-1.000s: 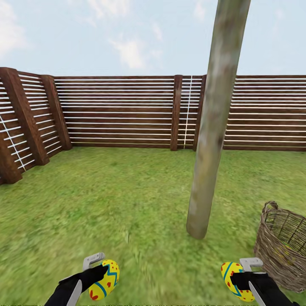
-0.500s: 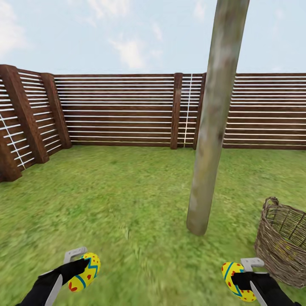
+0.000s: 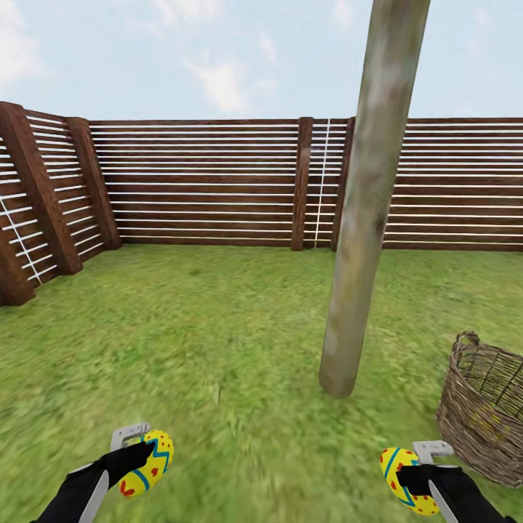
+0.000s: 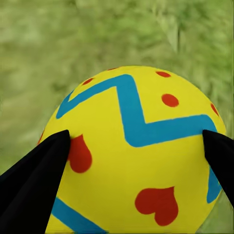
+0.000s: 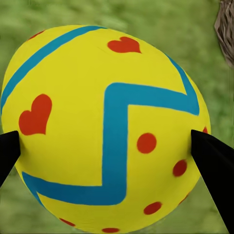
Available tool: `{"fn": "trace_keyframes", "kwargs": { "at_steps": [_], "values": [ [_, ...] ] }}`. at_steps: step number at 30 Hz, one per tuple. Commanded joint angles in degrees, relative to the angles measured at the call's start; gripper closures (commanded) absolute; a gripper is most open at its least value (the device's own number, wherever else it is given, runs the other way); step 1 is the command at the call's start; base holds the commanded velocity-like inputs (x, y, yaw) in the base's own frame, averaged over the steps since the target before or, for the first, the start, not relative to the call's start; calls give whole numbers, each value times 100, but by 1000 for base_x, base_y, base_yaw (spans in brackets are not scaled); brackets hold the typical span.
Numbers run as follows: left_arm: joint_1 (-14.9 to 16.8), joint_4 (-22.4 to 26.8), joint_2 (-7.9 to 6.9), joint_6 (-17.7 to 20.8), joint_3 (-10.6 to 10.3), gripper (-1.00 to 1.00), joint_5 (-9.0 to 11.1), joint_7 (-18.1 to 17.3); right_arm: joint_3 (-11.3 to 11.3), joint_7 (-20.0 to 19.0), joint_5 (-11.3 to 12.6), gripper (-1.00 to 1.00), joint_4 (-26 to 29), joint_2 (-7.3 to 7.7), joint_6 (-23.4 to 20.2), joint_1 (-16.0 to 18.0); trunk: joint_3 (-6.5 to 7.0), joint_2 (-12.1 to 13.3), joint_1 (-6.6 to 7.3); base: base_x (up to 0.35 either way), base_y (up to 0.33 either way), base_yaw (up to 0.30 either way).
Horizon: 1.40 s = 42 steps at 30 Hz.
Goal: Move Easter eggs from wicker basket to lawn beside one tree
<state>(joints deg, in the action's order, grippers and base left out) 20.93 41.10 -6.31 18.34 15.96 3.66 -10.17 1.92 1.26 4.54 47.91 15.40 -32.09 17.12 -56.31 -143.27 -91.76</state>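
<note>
Lawn with trunk and basket

The mottled green lawn fills the lower frame; the tree rises right of centre, the wicker basket sits at lower right.

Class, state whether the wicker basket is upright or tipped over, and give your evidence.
Upright. The basket stands on the lawn with its open rim facing up, right of the tree.

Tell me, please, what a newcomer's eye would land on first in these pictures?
Probably the two bright yellow Easter eggs: the left gripper holds one egg low over the lawn, and the right gripper holds another egg. Next, the pale tree trunk rises just ahead, with the wicker basket on the grass to its right and the slatted fence behind.
</note>
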Motion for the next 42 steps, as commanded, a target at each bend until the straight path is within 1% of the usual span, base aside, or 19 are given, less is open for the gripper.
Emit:
{"fn": "trace_keyframes", "kwargs": {
  "at_steps": [1,6,9,18,21,26,35,38,42],
  "values": [
    [2,0,5,19,15,100,37,-22,19,14,46,100,7,7,-25,2,-6,-2,-2,313,0,0],
    [2,-22,90,3,-11,100,15,-20,12,15,52,100,7,9,-25,2,-6,-2,-2,336,-20,0],
    [1,-29,102,2,-13,100,8,-20,11,19,56,100,7,15,-25,2,-6,-2,-2,339,-100,0],
    [2,-40,173,2,-21,100,4,-22,27,23,14,100,7,7,-17,2,-6,-2,-2,269,-231,0],
    [1,-40,205,2,-18,100,4,-27,33,23,7,100,7,7,-16,2,-6,-2,-2,161,-56,0],
    [5,-41,209,1,-14,100,21,-29,45,23,3,100,7,7,-16,2,-6,-2,-2,11,-2,0],
    [2,-41,209,11,-22,100,12,-20,37,23,0,100,7,7,-16,2,-205,-14,-25,0,0,0],
    [4,-41,246,11,-22,100,12,-20,37,23,-5,100,7,7,-16,2,-272,-18,-33,0,0,0],
    [0,-41,253,11,-22,100,11,-20,33,23,-5,100,7,7,-16,2,-360,-24,-43,0,0,0]
  ]
}}
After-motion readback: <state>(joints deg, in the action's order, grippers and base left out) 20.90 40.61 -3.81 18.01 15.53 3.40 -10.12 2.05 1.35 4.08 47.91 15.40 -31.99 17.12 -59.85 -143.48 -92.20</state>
